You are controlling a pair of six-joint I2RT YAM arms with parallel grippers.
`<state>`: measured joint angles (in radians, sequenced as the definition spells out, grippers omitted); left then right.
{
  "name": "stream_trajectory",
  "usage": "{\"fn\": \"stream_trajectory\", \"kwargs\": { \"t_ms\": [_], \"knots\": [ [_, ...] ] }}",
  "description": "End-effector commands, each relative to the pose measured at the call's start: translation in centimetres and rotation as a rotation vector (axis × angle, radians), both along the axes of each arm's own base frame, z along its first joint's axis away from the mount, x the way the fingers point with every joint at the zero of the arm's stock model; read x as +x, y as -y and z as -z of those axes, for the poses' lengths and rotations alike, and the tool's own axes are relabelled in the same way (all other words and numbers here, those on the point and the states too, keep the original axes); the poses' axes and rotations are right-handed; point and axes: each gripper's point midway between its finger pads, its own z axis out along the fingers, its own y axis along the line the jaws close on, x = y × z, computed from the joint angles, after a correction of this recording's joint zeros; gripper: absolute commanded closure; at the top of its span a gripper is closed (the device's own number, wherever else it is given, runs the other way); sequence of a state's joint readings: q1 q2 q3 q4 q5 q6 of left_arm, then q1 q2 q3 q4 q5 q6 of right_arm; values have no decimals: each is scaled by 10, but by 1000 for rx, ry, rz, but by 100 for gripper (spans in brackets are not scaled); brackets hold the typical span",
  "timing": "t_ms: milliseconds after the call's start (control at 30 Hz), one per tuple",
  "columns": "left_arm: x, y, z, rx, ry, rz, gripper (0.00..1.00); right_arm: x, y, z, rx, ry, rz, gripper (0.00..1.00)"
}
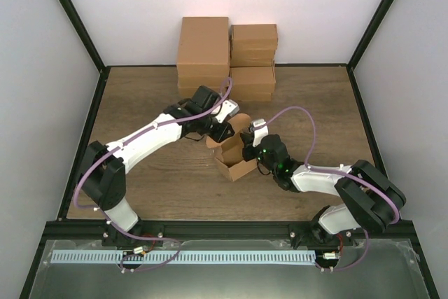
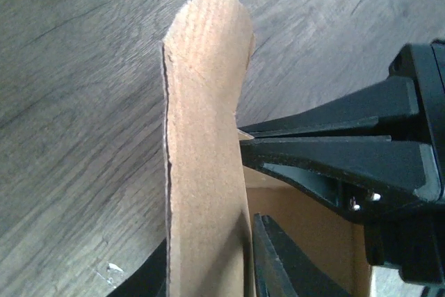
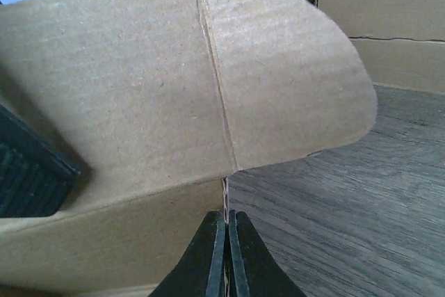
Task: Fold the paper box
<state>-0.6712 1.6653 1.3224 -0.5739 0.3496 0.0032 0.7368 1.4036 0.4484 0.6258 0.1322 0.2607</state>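
Observation:
The paper box (image 1: 234, 159) stands partly folded and open-topped in the middle of the wooden table (image 1: 161, 190). My left gripper (image 1: 222, 129) reaches in from the back left. In the left wrist view its fingers (image 2: 268, 255) sit on both sides of an upright round-ended flap (image 2: 205, 102), closing on it. My right gripper (image 1: 250, 149) comes from the right and is shut on a thin wall edge of the box (image 3: 139, 102), with the cardboard edge showing between its tips (image 3: 227, 222). The right arm's black fingers (image 2: 327, 151) show just beside the flap.
Stacks of larger brown cartons (image 1: 203, 50) (image 1: 253, 61) stand against the back wall, just behind the left gripper; they also show behind the box as cartons (image 3: 389, 26) in the right wrist view. Black frame posts and white walls close in the table.

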Motion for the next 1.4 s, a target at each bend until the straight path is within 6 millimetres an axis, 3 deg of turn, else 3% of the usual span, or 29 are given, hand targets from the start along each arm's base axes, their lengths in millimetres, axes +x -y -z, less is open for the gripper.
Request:
{"fn": "stream_trajectory", "kwargs": {
  "t_ms": [0,267,600,767,1100,1367],
  "knots": [
    [-5,9,0,43,33,20,80,-4,-2,-3,0,15,-13,99],
    [-10,14,5,109,69,28,96,-2,1,-4,5,10,10,99],
    [-12,15,12,160,87,38,96,-1,2,-4,4,7,20,98],
    [-14,18,11,168,99,48,96,-3,-2,-12,13,10,-5,86],
    [-16,20,17,194,108,54,96,-2,-1,-22,5,-14,9,79],
    [-15,19,16,200,117,50,96,-7,12,-41,6,-38,49,62]
  ]
}}
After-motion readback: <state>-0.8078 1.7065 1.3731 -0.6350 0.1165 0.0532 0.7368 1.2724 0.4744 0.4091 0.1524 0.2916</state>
